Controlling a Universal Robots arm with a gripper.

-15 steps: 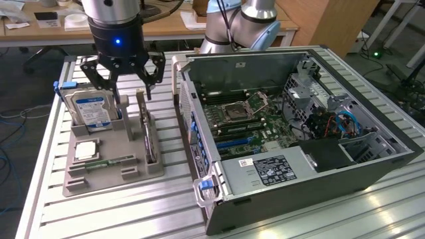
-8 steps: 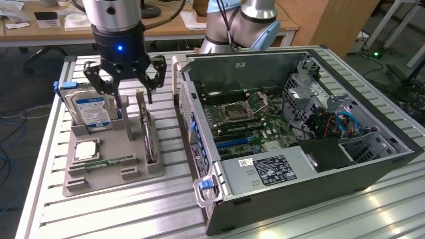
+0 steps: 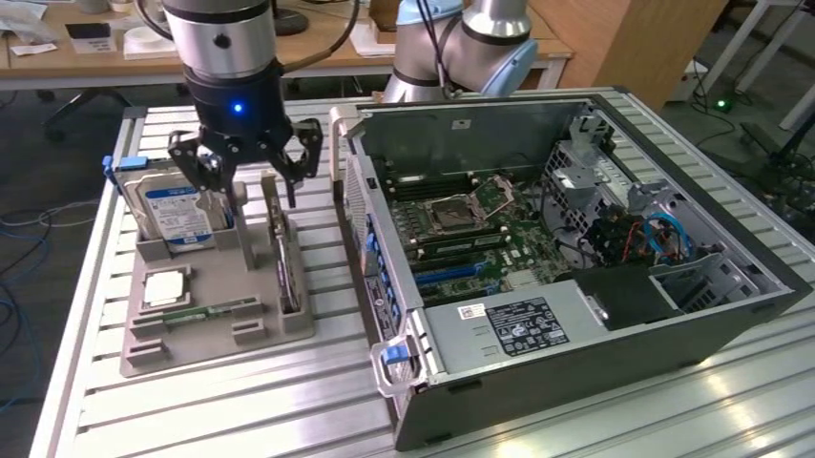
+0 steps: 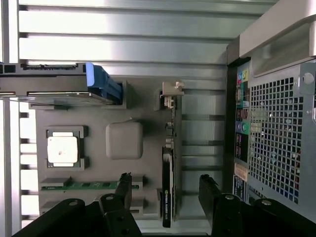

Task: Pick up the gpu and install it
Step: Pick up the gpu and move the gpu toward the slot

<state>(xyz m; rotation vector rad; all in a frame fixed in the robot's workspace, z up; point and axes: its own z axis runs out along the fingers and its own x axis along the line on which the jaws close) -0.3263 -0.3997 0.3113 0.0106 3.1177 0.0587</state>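
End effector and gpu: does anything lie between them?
Nothing. In the wrist view the open end effector hangs over the gpu, one finger on either side, with only air between.

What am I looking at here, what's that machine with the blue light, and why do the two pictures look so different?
It is a robot arm, and the black part at its end is its claw. One picture comes from a camera standing off to the side; the other from a camera on the arm's wrist, looking down past the claw's fingers. On the metal table lies a grey tray that holds computer parts: a silver hard drive with a blue label, a small square chip, a green memory stick and a thin dark graphics card, the gpu, standing on its edge. Beside the tray lies an opened computer case. The claw is open and holds nothing; it hangs over the gpu with one finger on each side of it.
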